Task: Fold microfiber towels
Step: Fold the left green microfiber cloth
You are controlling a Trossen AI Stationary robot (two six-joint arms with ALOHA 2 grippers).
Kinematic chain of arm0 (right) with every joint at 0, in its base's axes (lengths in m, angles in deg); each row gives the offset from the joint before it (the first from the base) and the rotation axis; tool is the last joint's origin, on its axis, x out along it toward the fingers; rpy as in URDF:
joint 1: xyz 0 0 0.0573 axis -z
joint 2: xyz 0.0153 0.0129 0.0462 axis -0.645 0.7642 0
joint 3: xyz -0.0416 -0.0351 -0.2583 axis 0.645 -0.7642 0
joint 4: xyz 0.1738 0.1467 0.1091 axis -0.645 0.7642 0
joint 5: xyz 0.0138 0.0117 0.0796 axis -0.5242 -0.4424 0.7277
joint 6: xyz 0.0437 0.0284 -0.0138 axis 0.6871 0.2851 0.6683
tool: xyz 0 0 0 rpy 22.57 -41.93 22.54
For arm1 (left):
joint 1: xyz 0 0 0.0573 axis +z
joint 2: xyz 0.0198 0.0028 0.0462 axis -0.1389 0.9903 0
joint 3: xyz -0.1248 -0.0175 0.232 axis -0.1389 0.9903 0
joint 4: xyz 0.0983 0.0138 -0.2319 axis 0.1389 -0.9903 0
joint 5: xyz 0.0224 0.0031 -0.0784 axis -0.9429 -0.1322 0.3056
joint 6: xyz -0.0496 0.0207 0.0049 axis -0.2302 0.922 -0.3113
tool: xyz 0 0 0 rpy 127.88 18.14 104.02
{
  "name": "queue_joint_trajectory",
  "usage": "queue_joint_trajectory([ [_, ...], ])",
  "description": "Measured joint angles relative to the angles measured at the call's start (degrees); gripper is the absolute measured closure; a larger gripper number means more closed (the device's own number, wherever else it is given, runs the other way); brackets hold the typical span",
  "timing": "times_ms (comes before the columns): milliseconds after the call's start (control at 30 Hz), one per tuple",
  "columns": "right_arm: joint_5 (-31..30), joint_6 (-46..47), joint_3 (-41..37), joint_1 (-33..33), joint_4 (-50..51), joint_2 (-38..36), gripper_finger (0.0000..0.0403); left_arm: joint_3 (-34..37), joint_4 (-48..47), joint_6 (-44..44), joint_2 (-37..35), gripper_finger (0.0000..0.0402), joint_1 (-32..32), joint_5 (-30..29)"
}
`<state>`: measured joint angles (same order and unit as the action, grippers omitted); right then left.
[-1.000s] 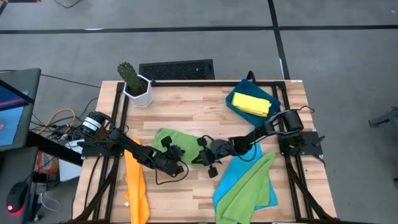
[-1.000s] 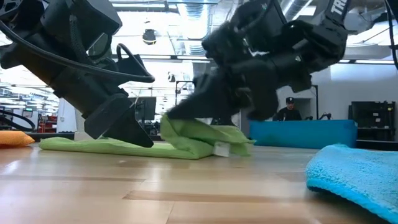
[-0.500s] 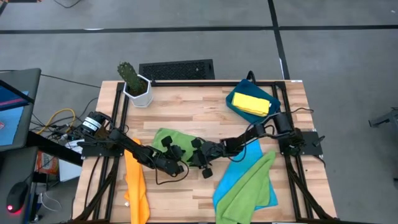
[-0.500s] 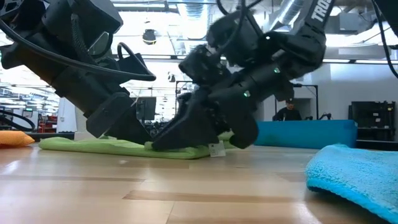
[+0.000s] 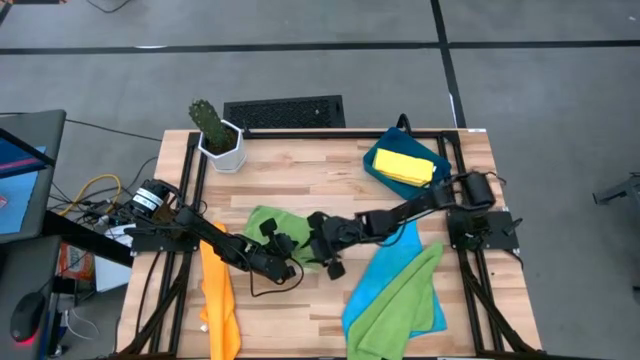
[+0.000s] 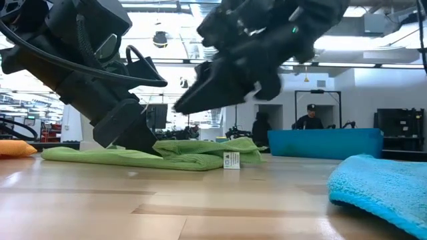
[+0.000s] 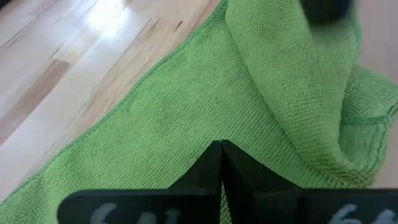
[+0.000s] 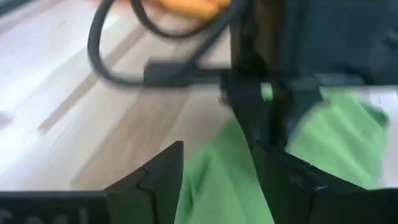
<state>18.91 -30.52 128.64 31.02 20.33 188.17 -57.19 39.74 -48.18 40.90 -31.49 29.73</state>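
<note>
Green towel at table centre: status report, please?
Left gripper shut, pressing green towel. Right gripper open, lifted above the fold. Nothing in the way.

- The lime green towel [image 6: 167, 157] carries a small white care tag [image 6: 231, 160] at its folded edge, seen in the low view. It has dark print, but the marks are too small to read.
- In the left wrist view, pale marks show on the dark body of the left end effector [image 7: 221, 163], cut off at the picture's edge; they cannot be read.
- No other text, brand or number is readable.
</note>
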Motion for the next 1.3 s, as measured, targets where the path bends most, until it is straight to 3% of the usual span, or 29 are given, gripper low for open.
queue_joint_trajectory([
  [133,-1.52,1.29,-3.26,-1.14,11.06,-6.54,0.02,-0.02,-0.08,0.52,0.0,0.0401,0.0,0.0],
  [300,-9.21,3.84,-12.44,-4.94,13.98,-12.88,0.0217,-0.02,0.05,0.55,0.0,0.0401,0.0,-0.24],
  [467,-16.05,0.78,-20.58,-9.26,4.62,-13.49,0.0222,-0.02,0.28,0.57,0.0,0.0401,0.0,-0.43],
  [700,-24.04,-7.04,-22.46,-11.1,-6.11,-6.67,0.0223,-0.04,0.08,-0.72,0.0,0.0401,0.0,-0.13],
  [1000,-28.66,-13.09,-20.84,-10.06,-10.48,-5.19,0.0234,-0.04,0.13,-0.57,0.0,0.0401,0.07,0.24],
  [1300,-28.55,-17.5,-20.73,-4.53,-17.33,-5.49,0.0251,-0.04,0.16,-0.29,-0.08,0.0401,0.04,1.73],
])
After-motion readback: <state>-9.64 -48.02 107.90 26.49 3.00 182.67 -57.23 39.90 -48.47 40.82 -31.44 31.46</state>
